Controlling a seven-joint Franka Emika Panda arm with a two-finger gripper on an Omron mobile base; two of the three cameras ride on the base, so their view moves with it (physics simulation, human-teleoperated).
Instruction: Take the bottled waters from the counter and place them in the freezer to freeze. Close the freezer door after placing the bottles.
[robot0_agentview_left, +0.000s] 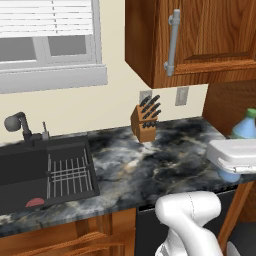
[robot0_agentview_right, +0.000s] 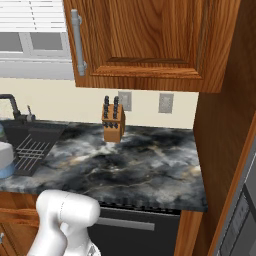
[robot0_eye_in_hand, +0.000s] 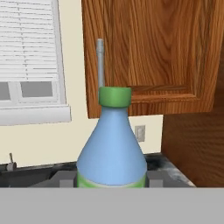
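Note:
My gripper (robot0_eye_in_hand: 111, 181) is shut on a translucent blue-green bottled water (robot0_eye_in_hand: 112, 144) with a green cap, held upright; the grey fingertips (robot0_eye_in_hand: 67, 180) press on both sides of its lower body. In the left base view the white hand and gripper (robot0_agentview_left: 234, 159) hang at the right edge above the counter (robot0_agentview_left: 150, 160), with the bottle (robot0_agentview_left: 245, 127) rising out of it. The same hand shows at the left edge of the right base view, over the dark marble counter (robot0_agentview_right: 140, 165). Part of the grey fridge-freezer shows at the right edge of the right base view.
A knife block (robot0_agentview_left: 145, 122) (robot0_agentview_right: 113, 122) stands at the back of the counter. A black sink (robot0_agentview_left: 20, 175) with a wire rack (robot0_agentview_left: 70, 175) lies to the left. Wooden wall cabinets (robot0_agentview_right: 145, 35) hang overhead, a tall wooden panel (robot0_agentview_right: 220, 125) bounds the right, and a dishwasher (robot0_agentview_right: 135, 225) sits below.

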